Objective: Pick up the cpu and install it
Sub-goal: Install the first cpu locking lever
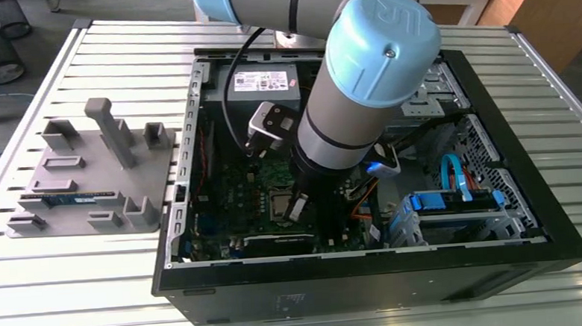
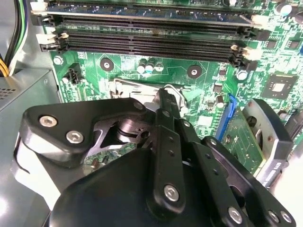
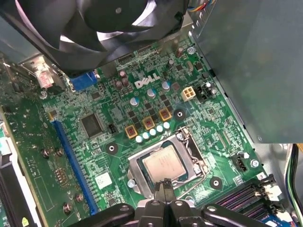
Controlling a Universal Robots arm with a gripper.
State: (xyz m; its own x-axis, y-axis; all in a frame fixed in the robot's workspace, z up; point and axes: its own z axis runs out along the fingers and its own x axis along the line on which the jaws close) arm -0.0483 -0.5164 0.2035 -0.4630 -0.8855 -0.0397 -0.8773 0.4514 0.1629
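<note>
Gripper (image 3: 164, 185) tips pinched together w/ nothing between, right at edge of cpu (image 3: 162, 163), which lies flat in socket (image 3: 136, 166) on mobo (image 3: 94, 151): risk imo, off-centre push tilts chip, bends pins.

Slatted table (image 1: 98, 292), computer case (image 1: 356, 268), fixture plate (image 1: 97, 173)

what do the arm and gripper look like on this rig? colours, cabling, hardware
Arm: silver-grey tube with light blue joint caps and a dark lower wrist section. A black cable runs down beside it, and a small grey-and-black box sits at the wrist. Gripper: matte black linkage bars with silver screw heads, narrowing to slim black tips.
</note>
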